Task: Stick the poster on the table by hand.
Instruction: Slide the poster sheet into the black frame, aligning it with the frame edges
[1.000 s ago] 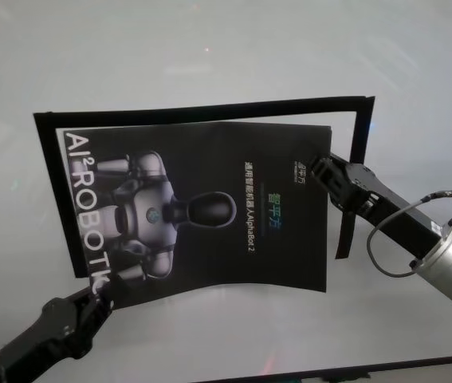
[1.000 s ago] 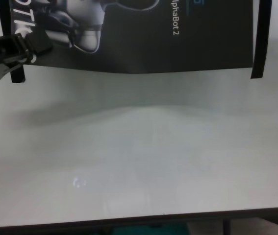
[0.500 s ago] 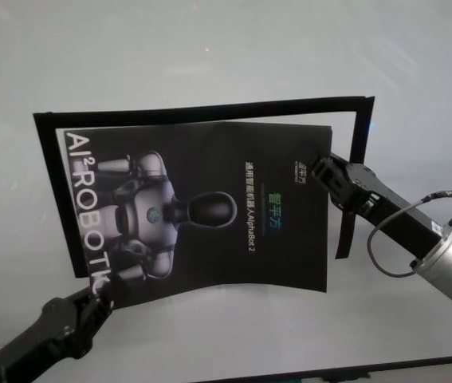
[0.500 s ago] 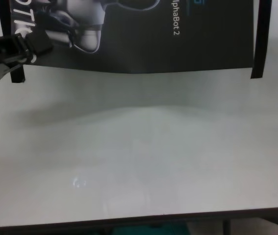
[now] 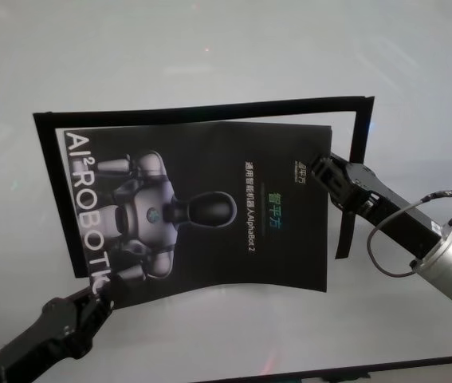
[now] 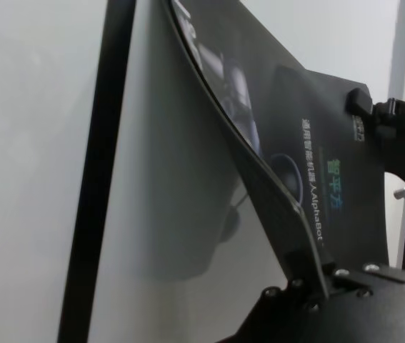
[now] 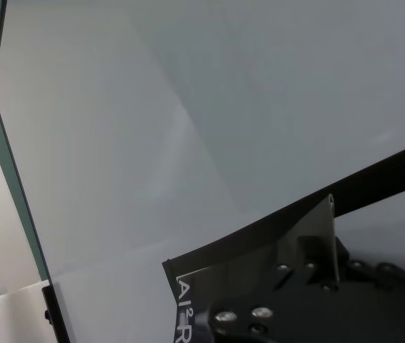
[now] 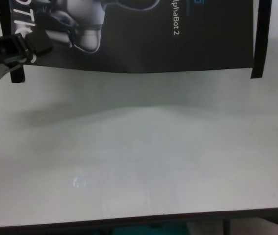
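The poster (image 5: 210,207), glossy black with a grey-white robot picture and white lettering, hangs just above the table (image 5: 210,48) and sags in the middle. My left gripper (image 5: 98,299) is shut on its near left corner. My right gripper (image 5: 321,169) is shut on its right edge. The chest view shows the poster's (image 8: 178,39) near edge, its shadow on the table (image 8: 139,161), and the left gripper (image 8: 28,49). The left wrist view shows the curved poster (image 6: 295,143) clamped in the left gripper (image 6: 316,275). The right wrist view shows the poster's corner (image 7: 259,243) in the right gripper (image 7: 316,264).
Narrow black tape strips lie on the table around the poster: one along the far side (image 5: 202,112), one on the right (image 5: 351,175), one on the left (image 5: 54,191). The table's dark front edge (image 8: 139,221) runs along the bottom of the chest view.
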